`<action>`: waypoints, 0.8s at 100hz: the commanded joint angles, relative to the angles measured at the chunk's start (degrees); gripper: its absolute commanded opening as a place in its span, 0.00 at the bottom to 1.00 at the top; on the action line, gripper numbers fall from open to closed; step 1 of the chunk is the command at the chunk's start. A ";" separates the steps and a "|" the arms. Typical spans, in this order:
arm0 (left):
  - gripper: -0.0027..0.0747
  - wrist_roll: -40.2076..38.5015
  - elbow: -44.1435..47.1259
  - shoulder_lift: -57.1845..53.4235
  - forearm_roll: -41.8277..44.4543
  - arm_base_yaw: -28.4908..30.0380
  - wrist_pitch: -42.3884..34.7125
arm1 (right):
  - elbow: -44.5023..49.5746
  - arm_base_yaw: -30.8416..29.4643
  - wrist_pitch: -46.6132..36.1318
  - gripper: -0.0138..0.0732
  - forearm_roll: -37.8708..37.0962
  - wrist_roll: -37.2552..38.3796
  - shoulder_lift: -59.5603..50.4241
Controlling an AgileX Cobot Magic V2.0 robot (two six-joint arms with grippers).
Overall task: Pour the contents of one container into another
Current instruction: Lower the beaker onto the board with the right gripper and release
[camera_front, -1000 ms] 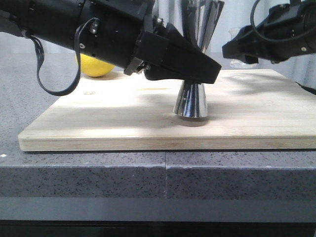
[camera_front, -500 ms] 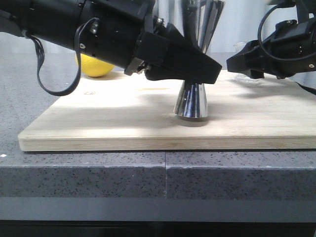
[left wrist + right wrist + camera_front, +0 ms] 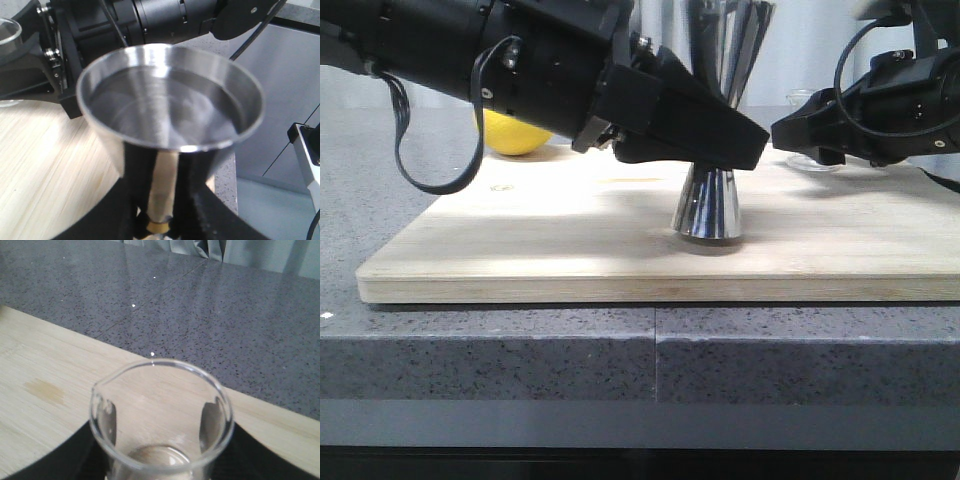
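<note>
The steel jigger (image 3: 708, 205) stands upright on the wooden board (image 3: 550, 230). My left gripper (image 3: 722, 140) is shut on its narrow waist. In the left wrist view the jigger's upper cup (image 3: 170, 100) fills the frame and seems to hold clear liquid, and my left gripper (image 3: 160, 226) pinches the waist at the gold band. The clear glass beaker (image 3: 815, 160) is upright at the board's far right, low over it or on it. My right gripper (image 3: 800, 133) is shut on it. From the right wrist, the beaker (image 3: 160, 405) looks nearly empty, with the right gripper (image 3: 160, 462) clamped around it.
A yellow lemon (image 3: 515, 135) lies behind the left arm at the board's back left. The board rests on a speckled grey countertop (image 3: 380, 200) whose front edge is near the camera. The right arm's body (image 3: 160, 20) hangs just beyond the jigger's rim.
My right gripper has come down with the beaker toward the board, ending low to the right of the jigger. The left gripper and the jigger have not moved.
</note>
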 commanded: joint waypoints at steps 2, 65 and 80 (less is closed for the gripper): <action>0.11 -0.44 -1.92 -3.17 -1.84 0.00 -2.97 | -1.07 -0.42 -2.45 0.45 0.52 0.00 -1.52; 0.11 -0.44 -1.92 -3.17 -1.84 0.00 -2.97 | -1.07 -0.42 -2.45 0.74 1.29 0.00 -1.73; 0.11 -0.44 -1.92 -3.17 -1.84 0.00 -2.97 | -1.07 -0.42 -2.45 0.78 1.90 0.00 -2.09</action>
